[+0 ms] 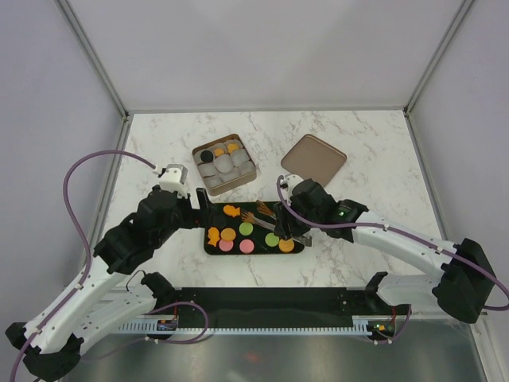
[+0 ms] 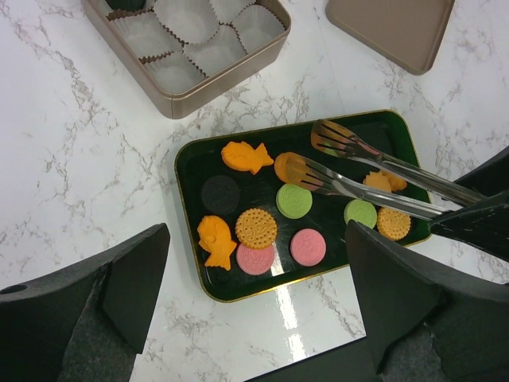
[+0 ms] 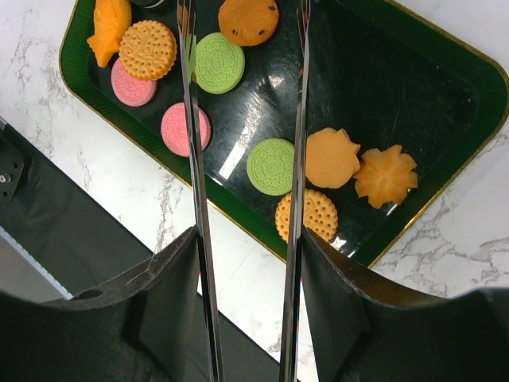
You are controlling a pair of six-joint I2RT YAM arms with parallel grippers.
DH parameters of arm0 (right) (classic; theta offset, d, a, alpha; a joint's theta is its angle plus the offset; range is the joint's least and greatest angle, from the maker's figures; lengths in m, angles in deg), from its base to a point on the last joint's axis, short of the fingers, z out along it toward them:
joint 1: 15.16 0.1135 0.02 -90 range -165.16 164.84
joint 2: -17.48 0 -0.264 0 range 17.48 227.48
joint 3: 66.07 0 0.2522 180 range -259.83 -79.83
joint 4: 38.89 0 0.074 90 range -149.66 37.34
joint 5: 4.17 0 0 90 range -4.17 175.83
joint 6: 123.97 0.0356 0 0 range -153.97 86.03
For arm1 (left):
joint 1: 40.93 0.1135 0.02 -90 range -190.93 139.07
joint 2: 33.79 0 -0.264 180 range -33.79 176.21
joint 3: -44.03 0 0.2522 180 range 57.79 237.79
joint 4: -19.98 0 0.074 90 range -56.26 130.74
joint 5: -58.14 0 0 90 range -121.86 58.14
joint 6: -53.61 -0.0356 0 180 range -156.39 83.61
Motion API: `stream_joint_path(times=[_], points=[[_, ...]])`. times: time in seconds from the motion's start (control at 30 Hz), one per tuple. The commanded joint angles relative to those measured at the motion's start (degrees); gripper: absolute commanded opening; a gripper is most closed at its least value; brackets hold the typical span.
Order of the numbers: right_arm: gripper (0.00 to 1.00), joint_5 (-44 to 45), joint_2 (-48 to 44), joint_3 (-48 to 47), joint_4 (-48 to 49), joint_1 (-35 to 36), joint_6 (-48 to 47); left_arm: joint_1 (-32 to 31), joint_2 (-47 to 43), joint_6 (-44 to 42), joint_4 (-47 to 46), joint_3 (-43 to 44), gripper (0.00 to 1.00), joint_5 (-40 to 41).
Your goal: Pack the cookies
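The cookies lie on a dark green tray (image 2: 195, 163): orange fish shapes (image 2: 245, 156), a black disc (image 2: 220, 194), pink discs (image 2: 307, 247), green discs (image 2: 294, 200) and biscuit-coloured rounds (image 2: 256, 228). My right gripper (image 3: 248, 255) is shut on metal tongs (image 3: 195, 159), whose open arms straddle a round orange cookie (image 3: 248, 20). My left gripper (image 2: 258, 302) is open and empty, above the tray's near left edge. A tin box (image 1: 224, 164) behind the tray holds pale paper cups, with a black cookie (image 1: 207, 156) and orange ones (image 1: 231, 147) in its far cups.
The tin's brown lid (image 1: 313, 159) lies upside down at the back right of the tray. Grey walls enclose the marble table on three sides. A black rail runs along the near edge.
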Motion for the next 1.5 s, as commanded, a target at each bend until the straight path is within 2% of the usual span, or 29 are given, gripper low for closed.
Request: stream_joint_path(times=[0.0, 0.63, 0.77, 1.0, 1.27, 1.47], points=[[0.59, 2.65, 2.35, -3.45, 2.96, 1.32, -1.10, -0.16, 0.35, -2.27, -3.00, 2.34, 1.00, 1.51], [0.50, 9.16, 7.81, -6.00, 1.55, 5.89, -1.71, -0.16, 3.69, -3.77, -5.11, 3.57, 1.00, 1.43], [0.41, 9.96, 7.63, -6.97, 0.41, 5.89, -2.15, -0.16, 3.77, -3.94, -5.46, 3.39, 1.00, 1.60], [0.37, 9.78, 6.14, -8.11, -1.61, 5.98, -2.50, -0.07, 3.78, -4.38, -5.55, 3.92, 1.00, 1.43], [0.38, 9.69, 1.91, -14.25, -4.25, 5.80, -2.94, -0.16, 3.51, -4.47, -5.47, 5.59, 1.00, 0.64], [0.37, 9.96, 12.27, -24.79, 0.30, 4.75, -4.17, -0.16, 2.72, -3.33, -5.12, 7.52, 1.00, 1.42]])
